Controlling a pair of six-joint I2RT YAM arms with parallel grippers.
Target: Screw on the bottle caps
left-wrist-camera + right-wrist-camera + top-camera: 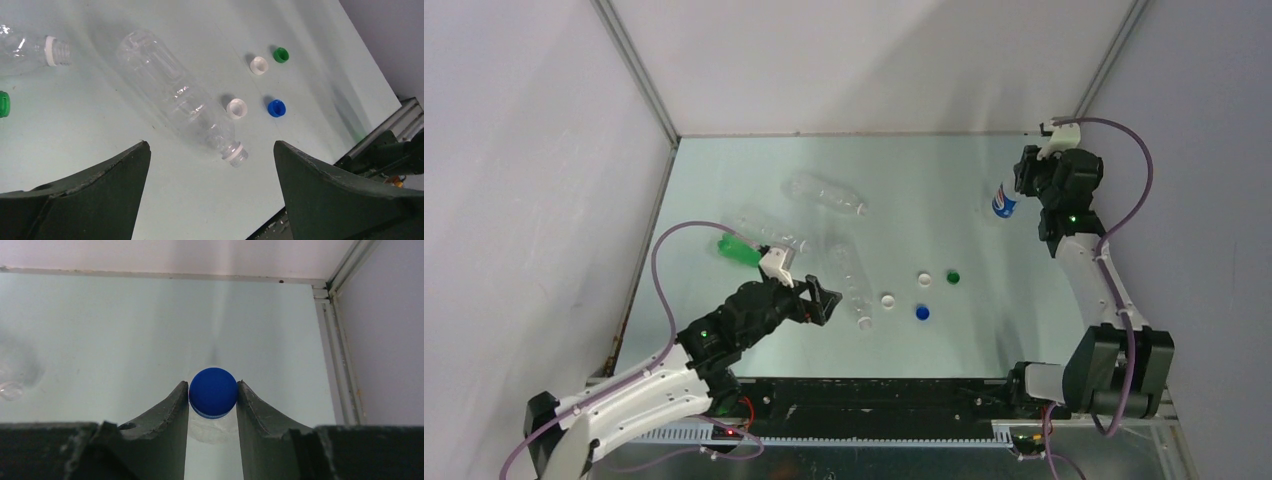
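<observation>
Nearest, the left gripper (824, 300) hangs with its jaws spread wide and empty over a clear bottle (175, 95) lying on its side mid-frame. In the left wrist view its long axis runs upper left to lower right, with the open mouth at the lower right. Just beyond lie four loose caps (888, 299), so four bottles look uncapped. Farthest, upper right, the right gripper (213, 389) clamps the blue cap (213, 396) atop the upright Pepsi bottle (1002, 205), the only one nearly done.
</observation>
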